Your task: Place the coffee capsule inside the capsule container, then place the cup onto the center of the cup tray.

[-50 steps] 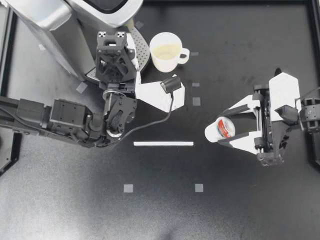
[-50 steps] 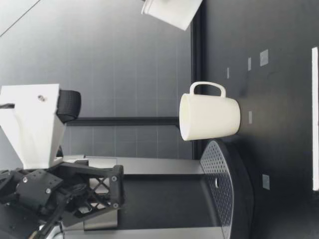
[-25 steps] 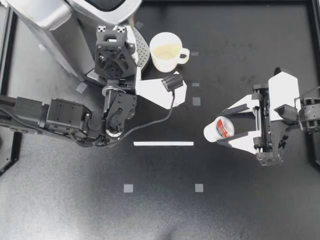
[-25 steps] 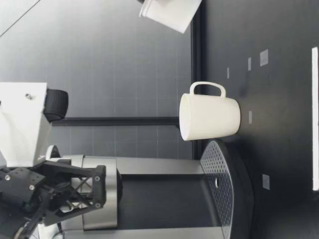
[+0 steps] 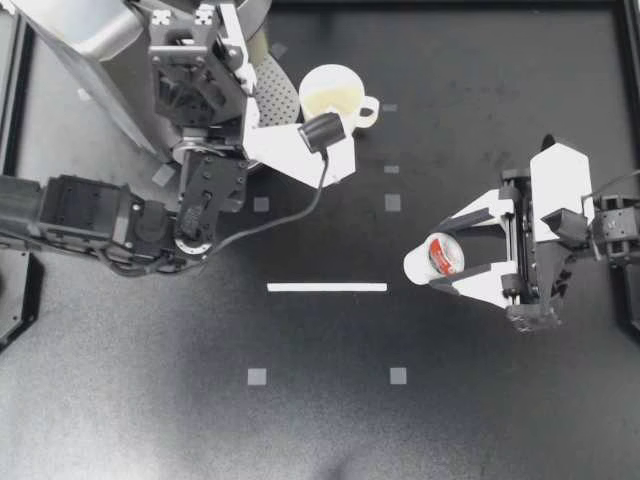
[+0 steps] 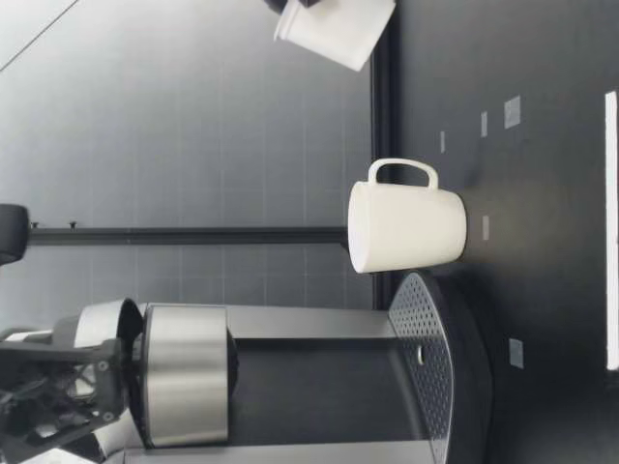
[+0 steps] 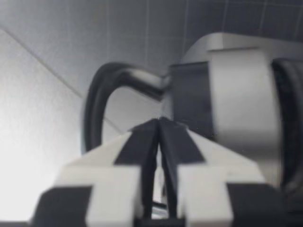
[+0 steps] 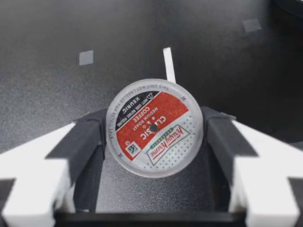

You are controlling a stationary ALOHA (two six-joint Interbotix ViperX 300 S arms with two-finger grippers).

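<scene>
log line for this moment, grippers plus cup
left gripper: shut, at coffee machine | right gripper: shut on coffee capsule, above table | cup: upright on table beside cup tray

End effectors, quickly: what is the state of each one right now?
Left end effector: closed, holding nothing.
Right end effector: closed on the coffee capsule.

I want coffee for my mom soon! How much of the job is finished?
Picking up the capsule is finished. In hand: my right gripper is shut on the coffee capsule above the table, while my left gripper, fingers shut, is up at the coffee machine. Left: put the capsule inside, then move the cup, standing on the table beside the cup tray, onto its center.
</scene>
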